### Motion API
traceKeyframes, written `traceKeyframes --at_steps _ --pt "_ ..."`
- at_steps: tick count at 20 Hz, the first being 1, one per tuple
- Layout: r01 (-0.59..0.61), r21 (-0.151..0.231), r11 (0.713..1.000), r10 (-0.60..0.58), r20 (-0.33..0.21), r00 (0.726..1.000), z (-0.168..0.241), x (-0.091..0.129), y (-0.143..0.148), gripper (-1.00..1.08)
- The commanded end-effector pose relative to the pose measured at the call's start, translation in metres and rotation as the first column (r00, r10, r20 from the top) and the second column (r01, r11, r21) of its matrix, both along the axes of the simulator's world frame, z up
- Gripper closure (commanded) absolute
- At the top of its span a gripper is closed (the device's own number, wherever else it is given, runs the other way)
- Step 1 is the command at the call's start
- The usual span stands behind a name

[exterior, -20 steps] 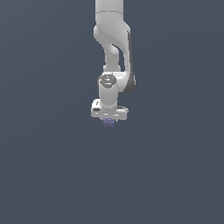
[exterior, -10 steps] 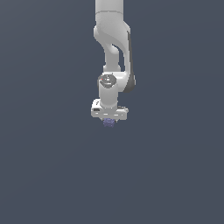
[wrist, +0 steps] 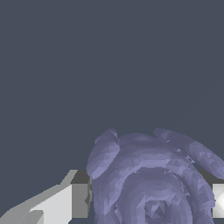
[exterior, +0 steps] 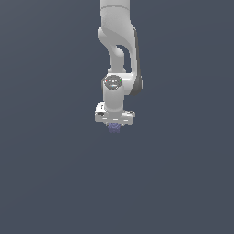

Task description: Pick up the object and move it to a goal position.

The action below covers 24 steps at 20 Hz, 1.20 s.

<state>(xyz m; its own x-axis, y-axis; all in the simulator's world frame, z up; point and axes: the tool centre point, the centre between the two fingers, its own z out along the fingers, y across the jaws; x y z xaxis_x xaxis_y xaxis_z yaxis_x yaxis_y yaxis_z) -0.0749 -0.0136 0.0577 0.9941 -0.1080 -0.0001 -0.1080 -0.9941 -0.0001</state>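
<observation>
Slate-grey ground fills both views, flat and featureless. The gripper grasps the purple object, which peeks below the bar; only the wrist view shows its ridges between fingers.

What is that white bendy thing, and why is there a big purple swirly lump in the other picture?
The white bendy thing is a robot arm drawn by a computer, like in a video game. At its bottom end is its hand, called a gripper. One picture comes from a camera standing away from the arm. The other comes from a camera on the arm's wrist, looking past its fingers. The purple lump is the object the robot should carry. It looks huge there only because the camera is so close; from far away it is a tiny purple dot under the gripper. A finger sits on each side of it. Everything else is plain grey.
</observation>
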Motion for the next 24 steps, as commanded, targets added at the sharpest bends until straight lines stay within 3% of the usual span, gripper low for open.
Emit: traceKeyframes --at_steps 1,24 --pt "0.000 0.000 1.000 0.000 0.001 1.000 0.010 0.006 0.002 1.08" --pt "0.000 0.000 1.000 0.000 0.000 1.000 0.176 0.113 0.026 1.08"
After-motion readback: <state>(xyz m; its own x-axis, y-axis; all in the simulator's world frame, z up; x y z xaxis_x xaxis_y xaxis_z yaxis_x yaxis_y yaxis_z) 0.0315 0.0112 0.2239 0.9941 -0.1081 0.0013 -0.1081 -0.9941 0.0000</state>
